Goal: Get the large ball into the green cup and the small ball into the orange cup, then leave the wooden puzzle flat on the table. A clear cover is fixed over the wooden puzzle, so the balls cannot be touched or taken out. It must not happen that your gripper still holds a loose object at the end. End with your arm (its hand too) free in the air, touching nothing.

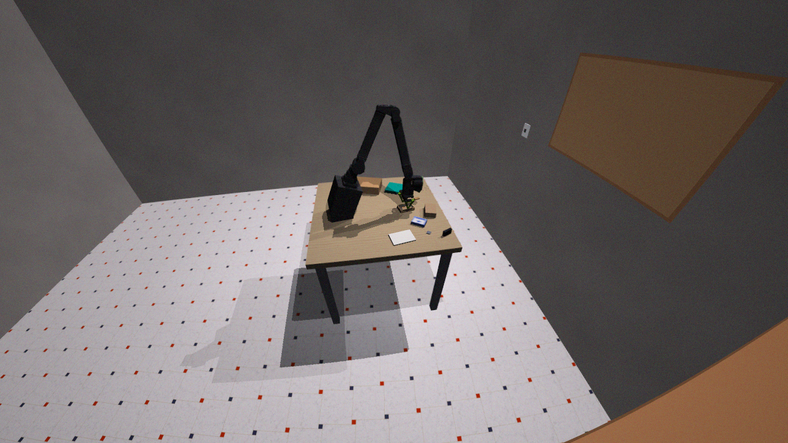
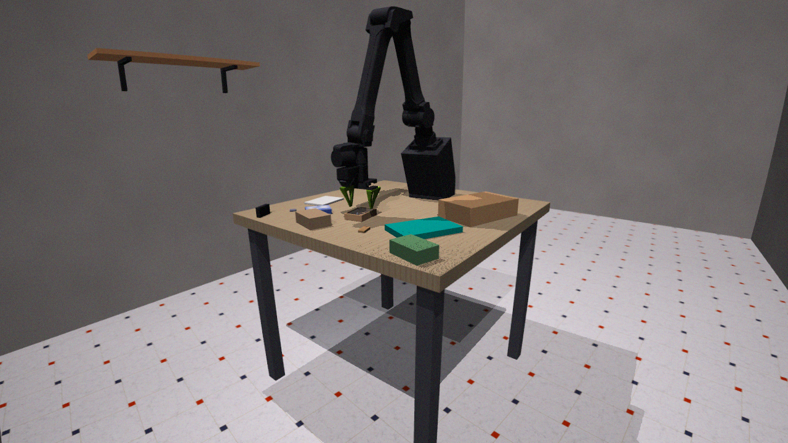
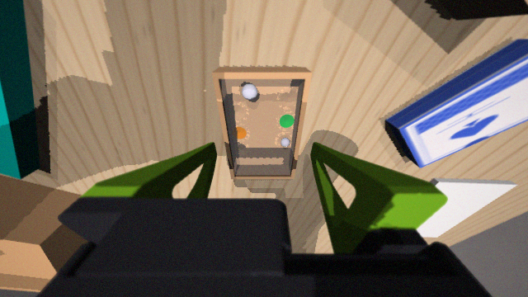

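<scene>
The wooden puzzle [image 3: 261, 73] [image 2: 361, 213] [image 1: 405, 210] lies flat on the table [image 2: 330, 237], a shallow box under a clear cover. In the wrist view the large white ball sits at its far end. The small white ball lies just beside the green cup [image 3: 286, 120], on its near side. The orange cup [image 3: 241, 133] is empty at the left wall. My gripper [image 3: 263, 148] [image 2: 360, 205] [image 1: 406, 204] is open and empty, its green fingers hanging just above the puzzle's near end, one on each side.
A blue book [image 3: 466, 103] and a white sheet [image 3: 462, 202] lie to the right. A teal slab [image 2: 423, 226] [image 3: 12, 82], a green block [image 2: 414, 248], a large brown box [image 2: 478, 207], a small brown block [image 2: 313, 218] and the arm's base [image 2: 428, 168] stand around.
</scene>
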You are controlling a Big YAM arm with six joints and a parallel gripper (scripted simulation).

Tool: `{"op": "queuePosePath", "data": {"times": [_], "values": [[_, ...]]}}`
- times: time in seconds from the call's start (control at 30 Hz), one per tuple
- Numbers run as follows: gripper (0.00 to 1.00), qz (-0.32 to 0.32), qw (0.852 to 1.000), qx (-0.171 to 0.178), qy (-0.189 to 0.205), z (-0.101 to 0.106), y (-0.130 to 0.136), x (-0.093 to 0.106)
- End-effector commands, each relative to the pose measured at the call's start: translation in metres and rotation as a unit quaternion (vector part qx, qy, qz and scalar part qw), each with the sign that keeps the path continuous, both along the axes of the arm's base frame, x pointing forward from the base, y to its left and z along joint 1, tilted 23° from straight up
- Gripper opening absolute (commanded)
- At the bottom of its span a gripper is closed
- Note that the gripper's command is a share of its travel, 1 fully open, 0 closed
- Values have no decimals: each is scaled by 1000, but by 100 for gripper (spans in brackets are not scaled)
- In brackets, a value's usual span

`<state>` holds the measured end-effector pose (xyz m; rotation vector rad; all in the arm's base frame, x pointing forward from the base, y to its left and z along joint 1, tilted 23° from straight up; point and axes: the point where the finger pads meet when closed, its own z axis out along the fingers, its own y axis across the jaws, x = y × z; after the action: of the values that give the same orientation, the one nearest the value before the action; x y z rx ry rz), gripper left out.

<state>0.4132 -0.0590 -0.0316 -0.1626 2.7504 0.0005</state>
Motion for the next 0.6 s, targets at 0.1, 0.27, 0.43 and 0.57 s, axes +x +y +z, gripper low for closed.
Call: {"op": "queuePosePath", "data": {"times": [0.1, 0.27, 0.43, 0.57], "values": [[86, 2, 1000, -2, -18, -1, 4, 20], [86, 2, 1000, -2, -17, -10, 5, 23], [86, 3, 1000, -2, -17, -16, 5, 25], [86, 3, 1000, -3, -22, -14, 5, 28]]}}
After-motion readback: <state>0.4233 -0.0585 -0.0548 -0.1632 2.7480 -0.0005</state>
